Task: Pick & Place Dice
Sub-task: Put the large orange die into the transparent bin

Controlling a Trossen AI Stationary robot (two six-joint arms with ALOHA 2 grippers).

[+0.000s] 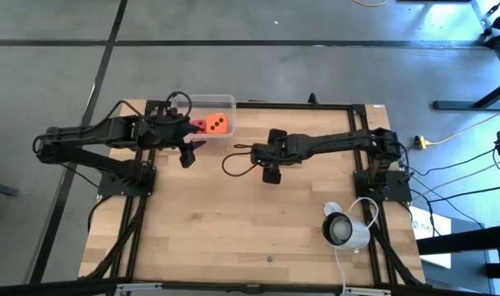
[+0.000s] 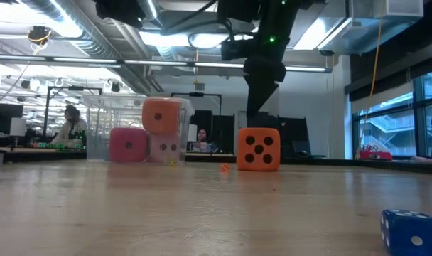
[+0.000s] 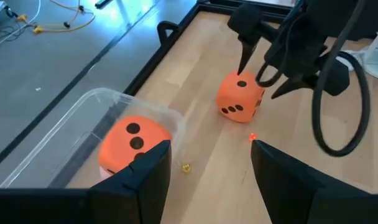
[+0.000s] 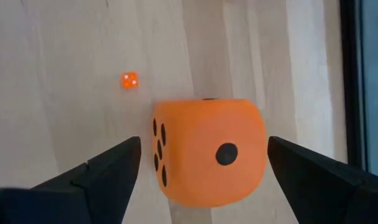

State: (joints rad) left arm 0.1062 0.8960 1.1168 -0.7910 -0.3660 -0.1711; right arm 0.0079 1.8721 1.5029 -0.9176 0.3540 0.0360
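Right jaws spread astride orange die (image 4: 207,152), one-pip up

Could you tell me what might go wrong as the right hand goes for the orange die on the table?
The open right hand straddles the orange foam die closely; a slightly off descent could knock it away. The tiny orange die nearby may get bumped. The clear plastic bin already holds a few dice, so a drop could bounce out.

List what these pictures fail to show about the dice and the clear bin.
- High view: orange die on the table hidden under the right gripper.
- Low view: blue die cut off by the picture's bottom edge.
- Left wrist view: pink dice in the clear bin hidden behind the orange die in the bin and the left gripper.
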